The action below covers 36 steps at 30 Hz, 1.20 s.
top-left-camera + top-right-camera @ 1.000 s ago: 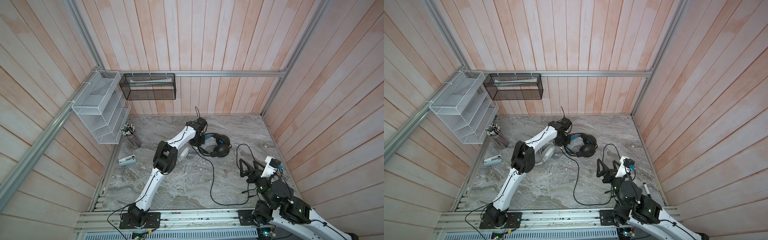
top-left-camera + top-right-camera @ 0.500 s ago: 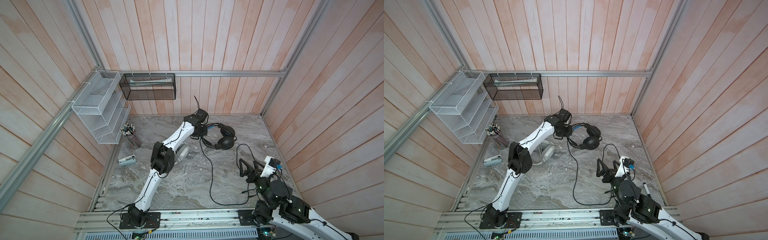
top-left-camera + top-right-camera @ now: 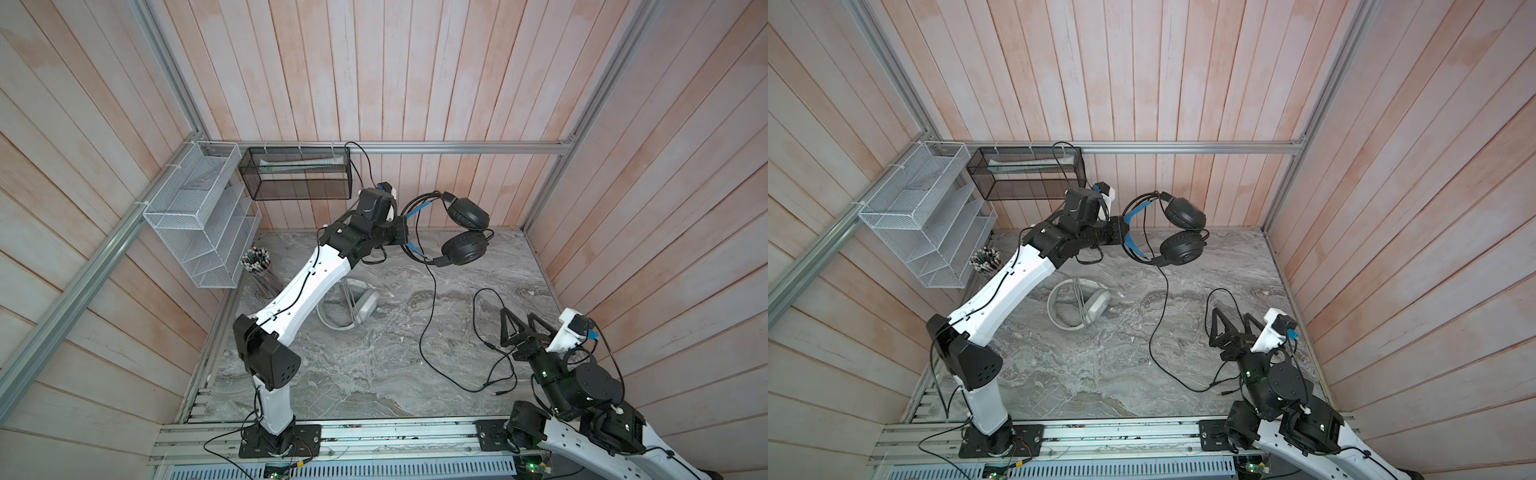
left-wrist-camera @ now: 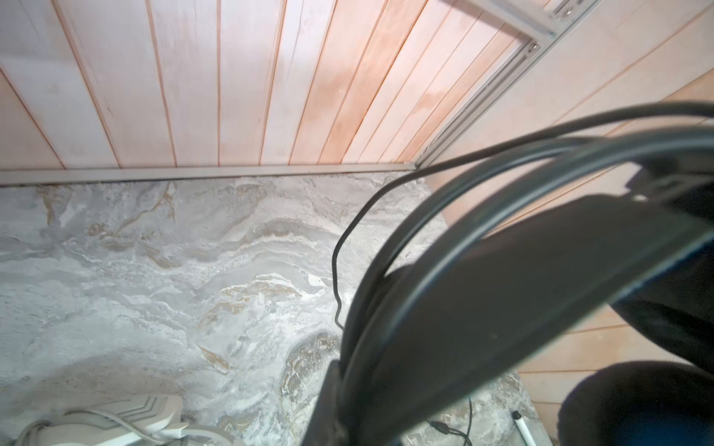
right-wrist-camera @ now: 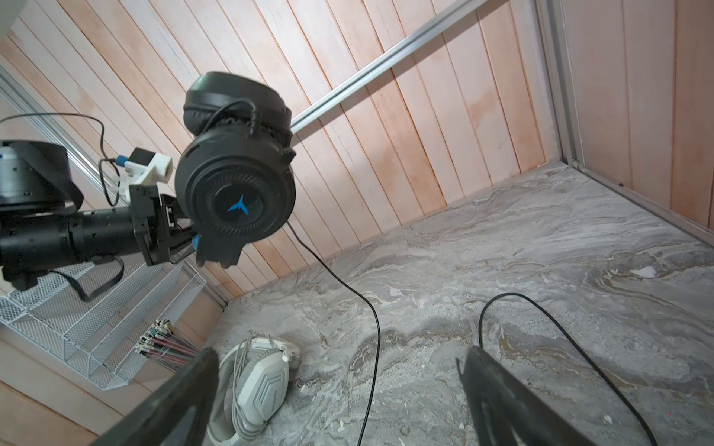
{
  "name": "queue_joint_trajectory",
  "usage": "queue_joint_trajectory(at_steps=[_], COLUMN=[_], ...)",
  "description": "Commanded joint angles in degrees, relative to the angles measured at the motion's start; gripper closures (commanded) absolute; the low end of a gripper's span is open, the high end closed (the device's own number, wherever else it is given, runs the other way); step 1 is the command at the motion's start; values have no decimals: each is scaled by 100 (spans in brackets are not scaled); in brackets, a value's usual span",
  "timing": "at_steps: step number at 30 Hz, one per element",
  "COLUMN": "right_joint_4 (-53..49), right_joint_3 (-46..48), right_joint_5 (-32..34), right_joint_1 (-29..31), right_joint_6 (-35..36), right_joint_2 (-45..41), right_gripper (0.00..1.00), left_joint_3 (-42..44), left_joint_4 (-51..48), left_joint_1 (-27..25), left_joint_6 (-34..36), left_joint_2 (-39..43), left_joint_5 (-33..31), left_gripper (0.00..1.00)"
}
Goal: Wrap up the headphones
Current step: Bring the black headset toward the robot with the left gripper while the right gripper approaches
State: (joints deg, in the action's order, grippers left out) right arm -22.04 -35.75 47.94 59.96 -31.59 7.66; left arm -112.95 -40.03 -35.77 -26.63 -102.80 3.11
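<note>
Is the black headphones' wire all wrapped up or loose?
Loose: the black cable dangles from the black headphones, held aloft, and sprawls over the marble table.

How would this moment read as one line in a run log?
left gripper: shut on black headphones at headband, above table | black cable: hanging to table | right gripper: open, empty | white headphones: lying on table

We see pale plank walls point(image 3: 415, 83) enclosing a grey marbled surface point(image 3: 374, 374). A white wire rack point(image 3: 195, 232) hangs centre left.
</note>
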Motion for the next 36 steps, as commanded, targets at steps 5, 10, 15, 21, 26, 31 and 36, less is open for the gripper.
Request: queue_joint_trajectory(at_steps=[5, 10, 15, 21, 26, 31, 36], right_joint_4=[354, 607, 724, 744, 713, 471, 759], right_joint_3=[-231, -379, -765, -1516, -1802, -1760, -1628], right_joint_5=[-265, -633, -891, -1167, -1948, -2711, -3982], right_joint_1=[15, 22, 20, -2, -147, -684, -1490], right_joint_6=[696, 1062, 1356, 1698, 1977, 1778, 1724], right_joint_2=[-82, 384, 1402, 2477, 2923, 3385, 3447], right_gripper=[0, 0, 0, 0, 0, 0, 0], left_joint_3=[2468, 4096, 5198, 6190, 6501, 6816, 6886], left_joint_4=[816, 1335, 1824, 2565, 2717, 2954, 3022], left_joint_1=[8, -8, -5, -72, -305, -440, -449], left_joint_6=[723, 1168, 1520, 1897, 2126, 2132, 2132], left_joint_2=[1727, 3141, 4198, 4924, 5170, 5587, 5689], left_joint_5=[-64, 382, 665, 1136, 1197, 1256, 1380], left_gripper=[100, 100, 100, 100, 100, 100, 100])
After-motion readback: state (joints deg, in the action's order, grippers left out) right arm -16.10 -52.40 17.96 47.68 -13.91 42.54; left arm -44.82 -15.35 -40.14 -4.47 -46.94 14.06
